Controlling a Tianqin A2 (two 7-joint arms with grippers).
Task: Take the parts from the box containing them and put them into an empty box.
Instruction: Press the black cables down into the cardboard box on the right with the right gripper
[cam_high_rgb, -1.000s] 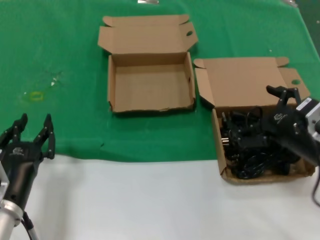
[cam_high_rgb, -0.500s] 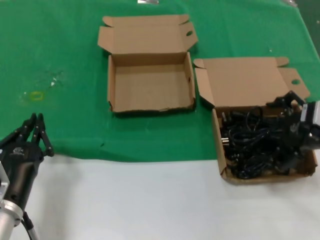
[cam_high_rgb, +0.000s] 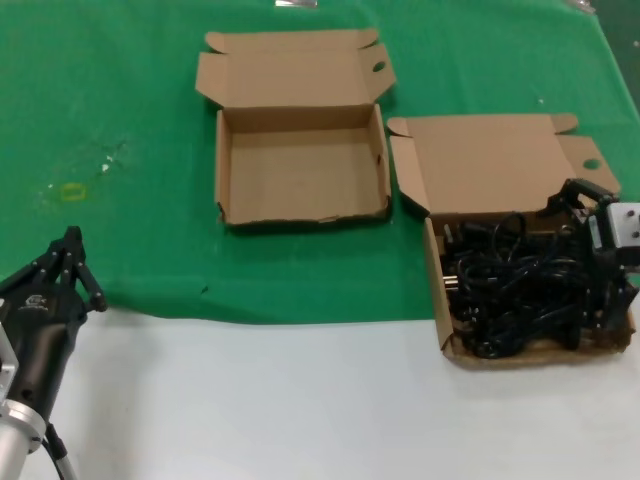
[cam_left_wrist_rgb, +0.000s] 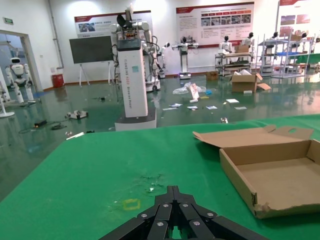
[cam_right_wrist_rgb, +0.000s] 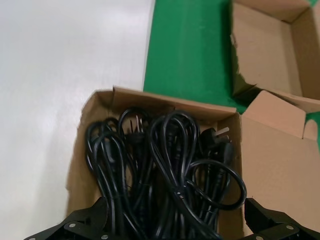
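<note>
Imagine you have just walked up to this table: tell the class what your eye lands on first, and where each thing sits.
First comes the black tangle of coiled power cords filling the cardboard box on the robot's right, with the right gripper, fingers spread, over that box's outer side. Next is the empty box with its lid folded back, farther off on the green cloth. The left gripper waits, shut, at the near left.
</note>
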